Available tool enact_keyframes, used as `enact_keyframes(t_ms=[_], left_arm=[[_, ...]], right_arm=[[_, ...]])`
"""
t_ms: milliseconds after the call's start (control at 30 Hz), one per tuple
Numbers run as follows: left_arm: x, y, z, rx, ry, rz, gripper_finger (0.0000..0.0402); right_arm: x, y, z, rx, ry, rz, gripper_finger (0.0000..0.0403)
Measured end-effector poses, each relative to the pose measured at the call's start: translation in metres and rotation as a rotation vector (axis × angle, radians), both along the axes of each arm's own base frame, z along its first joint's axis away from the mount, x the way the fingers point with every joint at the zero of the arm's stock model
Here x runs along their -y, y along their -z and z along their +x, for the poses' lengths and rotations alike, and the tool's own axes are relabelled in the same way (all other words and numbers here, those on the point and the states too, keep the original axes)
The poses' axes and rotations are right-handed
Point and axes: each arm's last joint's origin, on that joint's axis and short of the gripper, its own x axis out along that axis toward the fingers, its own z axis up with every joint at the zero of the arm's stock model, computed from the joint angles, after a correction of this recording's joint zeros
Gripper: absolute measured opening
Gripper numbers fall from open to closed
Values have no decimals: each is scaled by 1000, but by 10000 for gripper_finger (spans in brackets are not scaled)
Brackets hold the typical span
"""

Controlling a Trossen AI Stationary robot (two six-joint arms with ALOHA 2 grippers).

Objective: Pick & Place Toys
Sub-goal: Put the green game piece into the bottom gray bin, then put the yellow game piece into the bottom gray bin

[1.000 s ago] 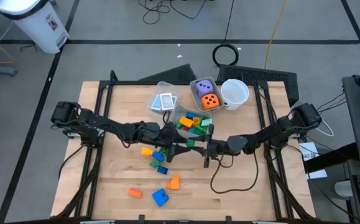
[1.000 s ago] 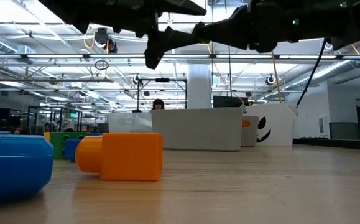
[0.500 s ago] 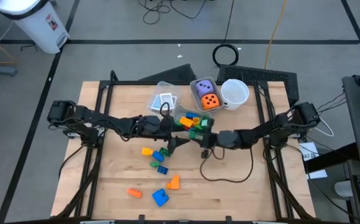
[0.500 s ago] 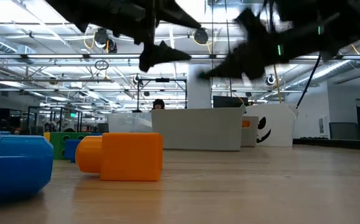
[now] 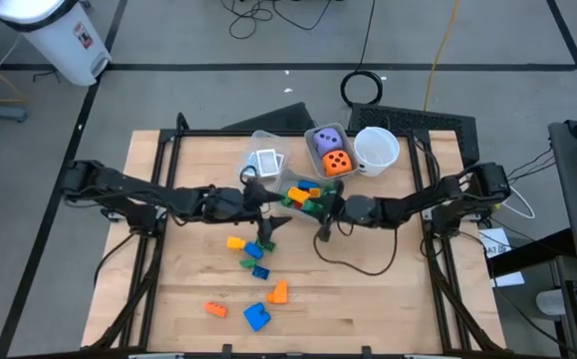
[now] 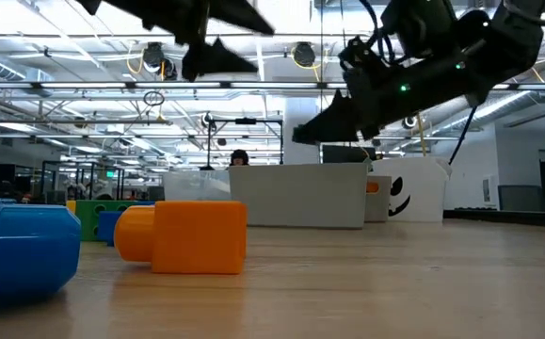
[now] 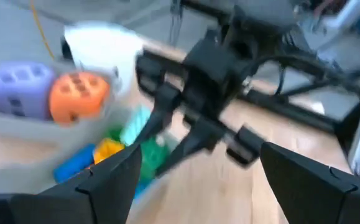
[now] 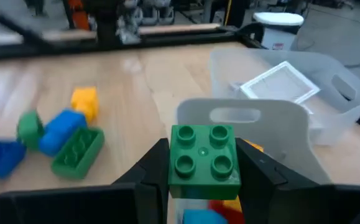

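My right gripper [image 5: 320, 209] is shut on a green four-stud block [image 8: 203, 162] over the near end of the clear bin of blocks [image 5: 304, 193]. My left gripper [image 5: 268, 223] is open and empty, just left of that bin and above the table; its fingers [image 7: 108, 186] stand wide apart. Loose blocks lie on the table near it: a yellow one [image 5: 235, 242], green and blue ones [image 5: 253, 255], and orange and blue ones [image 5: 258, 315] toward the near edge. The purple and orange dice [image 5: 330, 152] sit in their bin. White cards [image 5: 264, 161] lie in another bin. My right gripper pinches the green block by two opposite side walls [image 8: 175, 163] between its two fingers. The studded top faces back toward the wrist camera. The block is lifted clear, over the handle end of the block bin [image 8: 242, 116].
A white cup [image 5: 376, 148] stands at the far right beside the dice bin. The three clear bins crowd the far middle of the table. A dark cable [image 5: 353, 267] lies on the table under my right arm. In the low view an orange block [image 6: 192, 235] and a blue block [image 6: 18, 250] lie close by.
My right gripper has carried the green block toward the table's far edge, to over the block bin. My left gripper has moved toward the table's far edge and has kept open.
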Motion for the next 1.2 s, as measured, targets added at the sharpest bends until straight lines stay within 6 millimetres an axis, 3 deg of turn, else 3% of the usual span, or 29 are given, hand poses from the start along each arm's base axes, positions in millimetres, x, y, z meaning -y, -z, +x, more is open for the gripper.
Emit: enact_keyframes(t_ms=[233, 400, 500, 667, 933, 1033, 1200], left_arm=[[-7, 10, -21, -17, -162, 33, 335], [-11, 19, -25, -12, -252, 8, 335], [-11, 18, -24, -1, -247, 3, 335], [-9, 18, -24, -5, -216, -12, 335], [-1, 22, -24, -49, -70, -108, 335], [4, 28, -27, -117, -18, -124, 335], [17, 50, -44, -405, 51, -121, 335]], right_arm=[[21, -9, 8, 59, 57, 51, 102], [35, 6, 17, -26, 57, 69, 103], [41, 15, 18, -54, 91, 63, 135], [46, 17, 15, -88, 166, 46, 220], [30, -9, 7, -82, 97, 5, 314], [15, -27, 1, -45, 37, -30, 327], [-9, -55, -10, 48, -49, -53, 325]])
